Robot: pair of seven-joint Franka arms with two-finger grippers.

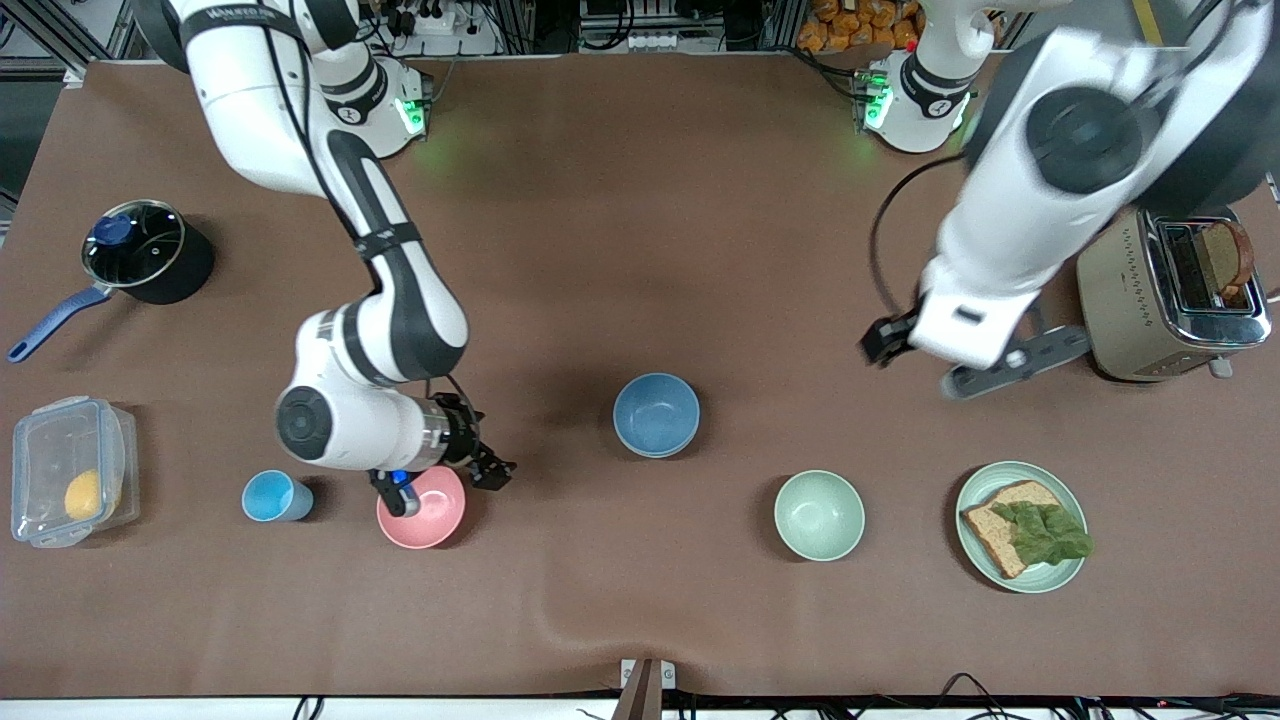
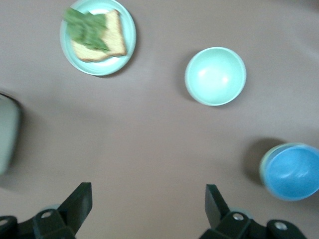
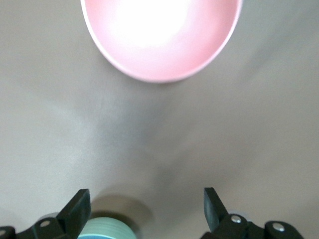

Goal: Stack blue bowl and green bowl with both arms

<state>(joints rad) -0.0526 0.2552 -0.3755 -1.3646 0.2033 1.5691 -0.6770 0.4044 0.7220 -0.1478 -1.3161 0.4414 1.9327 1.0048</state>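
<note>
The blue bowl [image 1: 656,412] [image 2: 293,172] stands mid-table, nested in the green bowl [image 2: 262,168], of which only a strip of rim shows beside it. My left gripper [image 1: 1015,365] [image 2: 148,201] hangs open and empty over bare table beside the toaster, apart from the stack and toward the left arm's end. My right gripper [image 1: 445,480] [image 3: 147,206] is open and empty, well above bare table between a pink bowl [image 1: 420,508] [image 3: 159,35] and the stack.
A mint-green bowl [image 1: 819,515] [image 2: 215,75] and a plate with bread and lettuce [image 1: 1022,525] [image 2: 97,36] sit near the front. A toaster [image 1: 1170,295] holds bread. A light-blue cup [image 1: 275,495] [image 3: 104,230], a lidded box [image 1: 70,470] and a pot [image 1: 140,250] stand at the right arm's end.
</note>
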